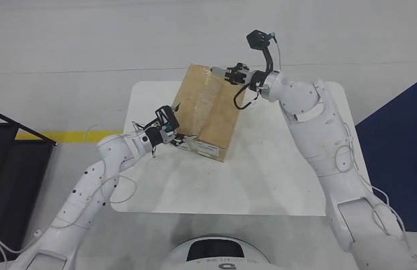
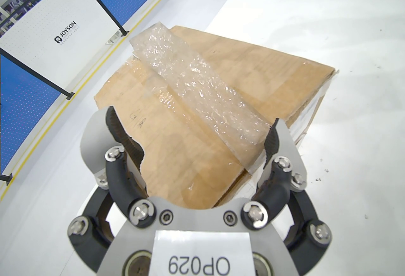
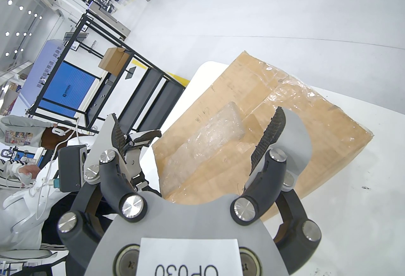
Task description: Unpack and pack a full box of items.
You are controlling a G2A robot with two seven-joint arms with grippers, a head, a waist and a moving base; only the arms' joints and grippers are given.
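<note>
Closed box on the table, a gripper at each end

The box [image 1: 218, 118] [image 2: 253, 68] [image 3: 332, 138] is brown cardboard with its flaps shut. A rumpled strip of clear tape [image 1: 204, 108] [image 2: 196, 90] [image 3: 215, 128] runs along the top seam, and a white label is on its near side. It sits askew on the far-left part of the white table [image 1: 262, 182]. The left gripper [image 1: 167, 121] [image 2: 193, 119] is at the box's near-left edge, fingers spread wide, with one end of the tape between them. The right gripper [image 1: 230, 73] [image 3: 196, 114] is at the far-right corner, also spread and holding nothing, facing across the seam. Whether either one touches the cardboard cannot be told
</note>
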